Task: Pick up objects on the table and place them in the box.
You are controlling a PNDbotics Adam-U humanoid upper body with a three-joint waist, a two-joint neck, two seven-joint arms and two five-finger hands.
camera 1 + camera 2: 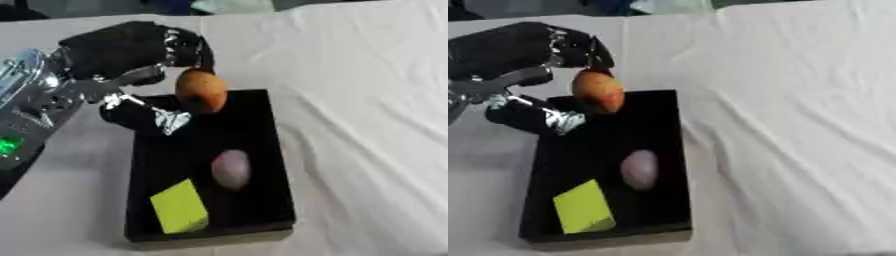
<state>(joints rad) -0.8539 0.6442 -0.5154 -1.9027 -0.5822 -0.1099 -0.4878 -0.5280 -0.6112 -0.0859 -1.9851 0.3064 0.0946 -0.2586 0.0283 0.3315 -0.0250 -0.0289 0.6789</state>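
In the box (276, 150), bare floor lies between purple oval (231, 169) and far wall.

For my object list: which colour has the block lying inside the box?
Yellow-green. The block lies in the box, best seen in the left eye view.

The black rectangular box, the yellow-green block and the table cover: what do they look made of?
Black rectangular box: rigid, matte, maybe plastic or card; its walls stand straight, with no shine.
Yellow-green block: flat, dull faces with crisp edges, perhaps foam or painted wood; I can't tell which.
White table cover: cloth, judging by its soft wrinkles and folds.
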